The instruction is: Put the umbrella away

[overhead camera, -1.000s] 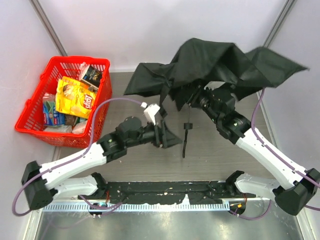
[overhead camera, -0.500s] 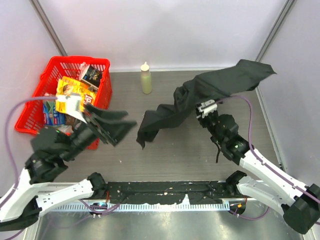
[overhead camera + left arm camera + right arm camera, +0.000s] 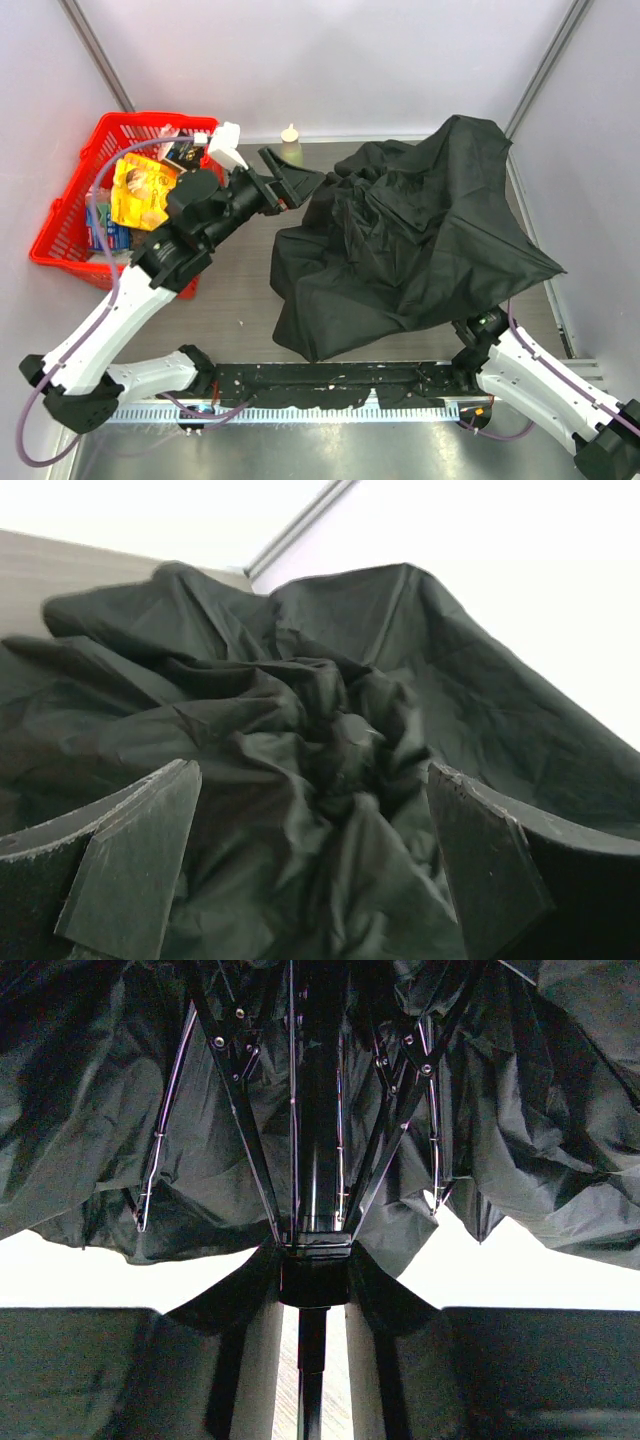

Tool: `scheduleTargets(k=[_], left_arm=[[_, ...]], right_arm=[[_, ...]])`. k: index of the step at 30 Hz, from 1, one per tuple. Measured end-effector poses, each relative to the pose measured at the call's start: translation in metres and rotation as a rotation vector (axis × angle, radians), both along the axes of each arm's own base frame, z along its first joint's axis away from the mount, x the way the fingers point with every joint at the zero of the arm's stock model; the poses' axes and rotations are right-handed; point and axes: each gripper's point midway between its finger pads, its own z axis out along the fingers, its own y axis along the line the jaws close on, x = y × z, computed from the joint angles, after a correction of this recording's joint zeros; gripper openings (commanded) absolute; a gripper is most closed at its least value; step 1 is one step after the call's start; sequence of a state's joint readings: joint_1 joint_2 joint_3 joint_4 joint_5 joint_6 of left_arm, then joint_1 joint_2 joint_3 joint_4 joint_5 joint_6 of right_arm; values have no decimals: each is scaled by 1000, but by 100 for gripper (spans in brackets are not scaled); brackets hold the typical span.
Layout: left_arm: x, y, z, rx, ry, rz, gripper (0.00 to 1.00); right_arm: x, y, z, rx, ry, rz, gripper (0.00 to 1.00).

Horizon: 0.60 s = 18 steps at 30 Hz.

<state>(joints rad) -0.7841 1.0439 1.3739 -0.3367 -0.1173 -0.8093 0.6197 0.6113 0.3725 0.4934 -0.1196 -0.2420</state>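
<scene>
The umbrella (image 3: 410, 240) is spread out, its black canopy draped over the middle and right of the table. My left gripper (image 3: 297, 186) is open, held up at the canopy's back left edge. In the left wrist view its fingers (image 3: 130, 865) stand wide apart, with crumpled black fabric (image 3: 320, 740) just beyond and between them. My right gripper is hidden under the canopy in the top view. In the right wrist view it (image 3: 313, 1295) is shut on the umbrella's shaft just below the runner (image 3: 315, 1260), with the ribs (image 3: 240, 1110) and fabric (image 3: 520, 1110) above.
A red basket (image 3: 205, 128) full of snack packets stands at the back left. A pale sauce bottle (image 3: 290, 140) stands at the back wall, just behind my left gripper. The walls close in on the canopy's right side.
The canopy has spread from a bunched strip into a wide drape over the right arm. My left arm swung from the near left up and back to the canopy's edge.
</scene>
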Motion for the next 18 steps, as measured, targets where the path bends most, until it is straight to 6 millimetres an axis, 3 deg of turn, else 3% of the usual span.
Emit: scheduleTargets(k=[4,8,11,18], left_arm=[[14,-23,-23,-40,65,-128,100],[-3,-52,-18,-72,11,-330,100],[-15,-63,-16,-74,-43,-418,100],[-33,-81,-35,-19,-108,-434,100]], right_arm=[[-6,6,12,50,-26,49,0],[-6,13,15,68,-27,83,0],[-5,18,9,66,-7,101,0],[-6,20,8,68,3,113,0]])
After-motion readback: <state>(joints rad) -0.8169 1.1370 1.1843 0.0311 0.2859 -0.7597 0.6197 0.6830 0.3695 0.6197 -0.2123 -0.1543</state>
